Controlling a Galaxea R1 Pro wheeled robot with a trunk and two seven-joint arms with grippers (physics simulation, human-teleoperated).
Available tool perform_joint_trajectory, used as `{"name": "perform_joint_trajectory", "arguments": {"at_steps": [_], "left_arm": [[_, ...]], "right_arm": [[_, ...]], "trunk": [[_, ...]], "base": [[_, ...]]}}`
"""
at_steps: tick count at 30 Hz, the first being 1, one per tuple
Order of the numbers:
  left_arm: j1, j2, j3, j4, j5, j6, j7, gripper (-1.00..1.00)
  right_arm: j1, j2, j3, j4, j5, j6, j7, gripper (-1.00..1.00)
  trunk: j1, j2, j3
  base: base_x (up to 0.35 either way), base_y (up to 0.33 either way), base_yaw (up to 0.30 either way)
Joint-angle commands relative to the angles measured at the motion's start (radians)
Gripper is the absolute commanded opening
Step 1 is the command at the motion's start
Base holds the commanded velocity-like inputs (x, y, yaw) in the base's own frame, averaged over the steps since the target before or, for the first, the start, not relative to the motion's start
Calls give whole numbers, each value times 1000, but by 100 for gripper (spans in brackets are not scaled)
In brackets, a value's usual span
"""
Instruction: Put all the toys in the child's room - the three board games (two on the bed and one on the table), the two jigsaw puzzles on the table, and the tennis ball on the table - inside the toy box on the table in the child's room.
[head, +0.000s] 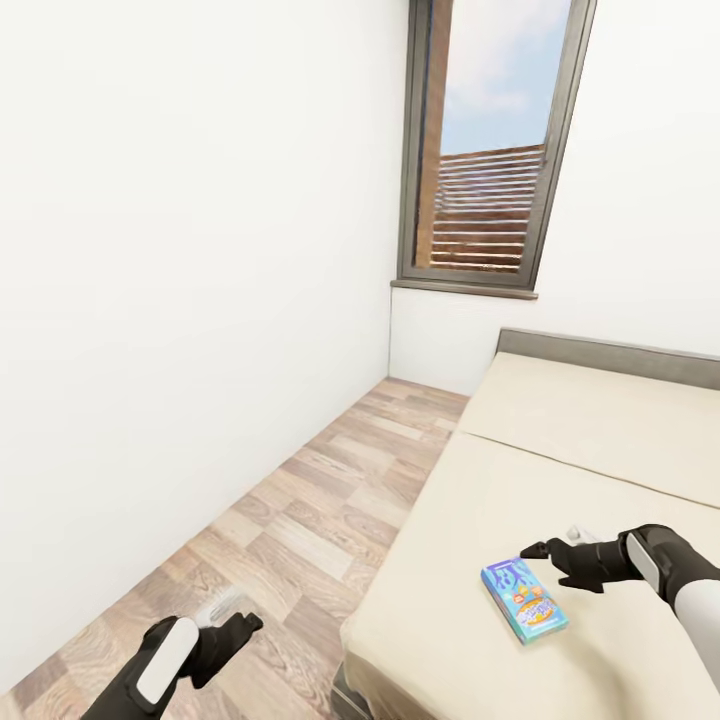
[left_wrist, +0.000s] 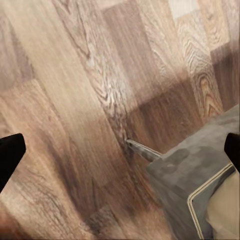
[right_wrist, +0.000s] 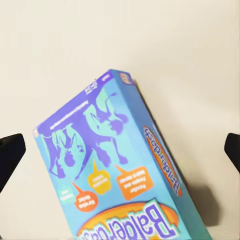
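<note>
One blue board game (head: 523, 600) lies flat on the beige mattress of the bed (head: 600, 440), near its front left corner. My right gripper (head: 548, 548) hovers just above the box's far end, open and empty. The right wrist view looks down on the printed blue lid (right_wrist: 110, 170), with my right gripper (right_wrist: 120, 155) spread wide to either side and its dark fingertips (right_wrist: 10, 155) at the picture's edges. My left gripper (head: 238, 620) hangs open over the plank floor beside the bed. In the left wrist view the open left gripper (left_wrist: 120, 150) is above the floor and the bed's grey frame corner (left_wrist: 195, 170).
A white wall (head: 180, 300) runs along the left, leaving a narrow strip of wood floor (head: 300, 520) between it and the bed. A tall grey-framed window (head: 490, 150) stands in the far wall. The grey headboard (head: 610, 355) closes the bed's far end.
</note>
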Motion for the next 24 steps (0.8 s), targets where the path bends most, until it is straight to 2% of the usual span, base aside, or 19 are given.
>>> {"name": "perform_joint_trajectory", "arguments": {"at_steps": [1, 4, 7, 24], "left_arm": [[3, 8, 0, -2, 12, -20, 8, 100], [16, 19, 0, -2, 13, -55, 7, 100], [20, 22, 0, -2, 13, -62, 5, 100], [24, 23, -5, -2, 12, -68, 5, 100]], "right_arm": [[0, 0, -5, 0, 2, 8, 5, 100], [0, -1, -5, 1, 2, 9, 10, 100], [1, -2, -5, 2, 1, 10, 11, 100], [32, -12, -10, 10, -5, 12, 11, 100]], "trunk": [[0, 0, -1], [0, 0, 1], [0, 0, 1], [0, 0, 3]], "base": [[0, 0, 192], [0, 0, 176], [0, 0, 69], [0, 0, 24]]}}
